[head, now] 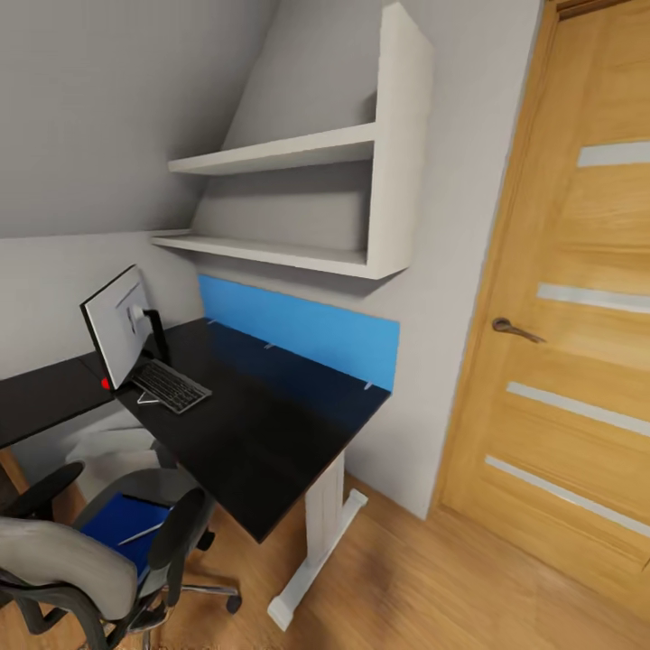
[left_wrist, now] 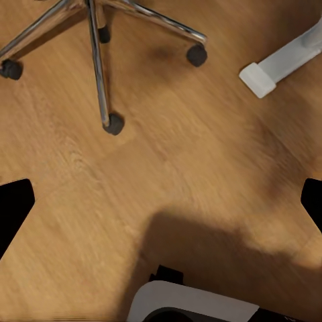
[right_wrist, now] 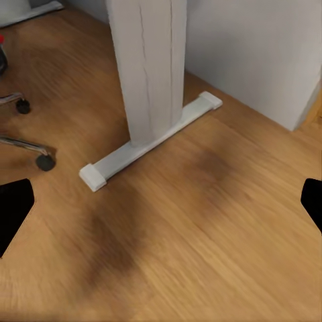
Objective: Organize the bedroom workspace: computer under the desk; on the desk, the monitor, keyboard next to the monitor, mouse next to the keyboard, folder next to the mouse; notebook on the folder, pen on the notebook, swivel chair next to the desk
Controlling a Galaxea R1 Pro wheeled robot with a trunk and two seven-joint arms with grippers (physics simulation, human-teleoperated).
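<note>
**Both grippers open over bare floor; desk and chair ahead**

Left gripper: jaws spread wide, dark fingertips at the two edges of its wrist view, nothing between them but wood floor. Beyond the jaws: the chrome star base and castors of the swivel chair, and one white foot of the desk.

Right gripper: jaws likewise wide apart, holding nothing. Beyond them the desk's white leg stands on its floor rail, with the grey wall behind.

Head view: black desk top with a blue back panel. Monitor upright at the far left end, tilted back; keyboard just in front of it. The folder, blue, lies on the chair seat with a thin light object, possibly the pen, across it. The chair stands just beside the desk's near edge. White shelves above, wooden door to the right.
</note>
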